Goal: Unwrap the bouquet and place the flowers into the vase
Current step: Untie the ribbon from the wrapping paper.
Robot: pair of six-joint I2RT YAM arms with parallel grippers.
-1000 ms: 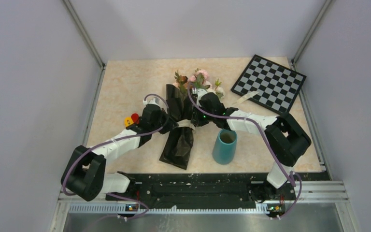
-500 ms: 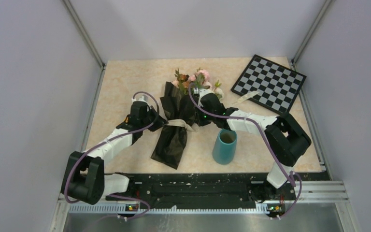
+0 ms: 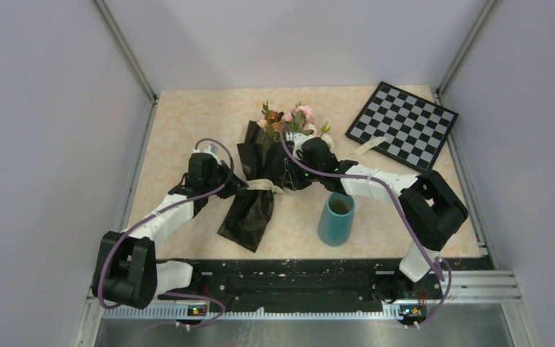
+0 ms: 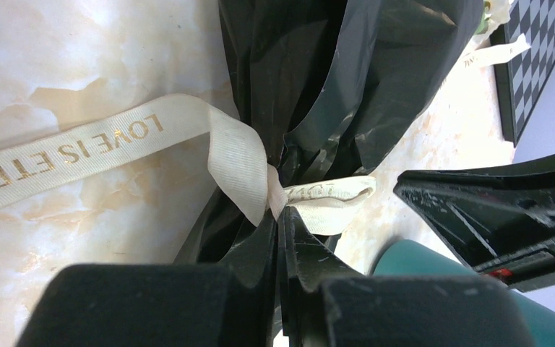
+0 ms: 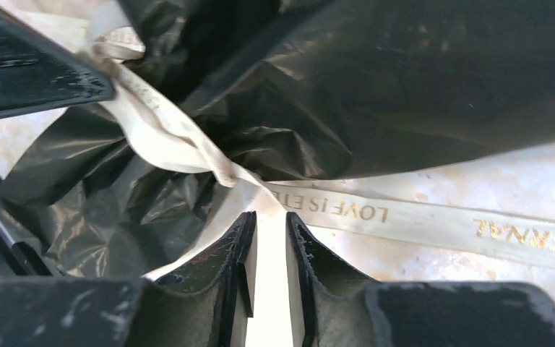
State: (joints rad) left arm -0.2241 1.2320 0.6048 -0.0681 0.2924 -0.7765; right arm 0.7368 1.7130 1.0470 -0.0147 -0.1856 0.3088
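Across the table (image 3: 188, 130), arms angle inward (left gripper (image 4: 280, 217) at ribbon (image 4: 115, 141)).

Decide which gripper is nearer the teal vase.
Right. The right gripper is just beyond the vase and to its left, beside the bouquet. The left gripper is on the bouquet's other side, farther left.

Glossy paper, woven ribbon, smooth stone-look tabletop

The bouquet (image 4: 376, 79) is shining in crinkled, glossy black paper, and its cream ribbon (image 4: 115, 141) is showing ribbed woven cloth with gold lettering. The table (image 3: 188, 123) is gleaming smooth and marble-patterned. The vase (image 3: 334, 224) is looking matt teal. The right gripper (image 5: 269, 220) is showing scuffed black plastic. The checkerboard (image 3: 402, 124), upper right, is looking flat and matt.
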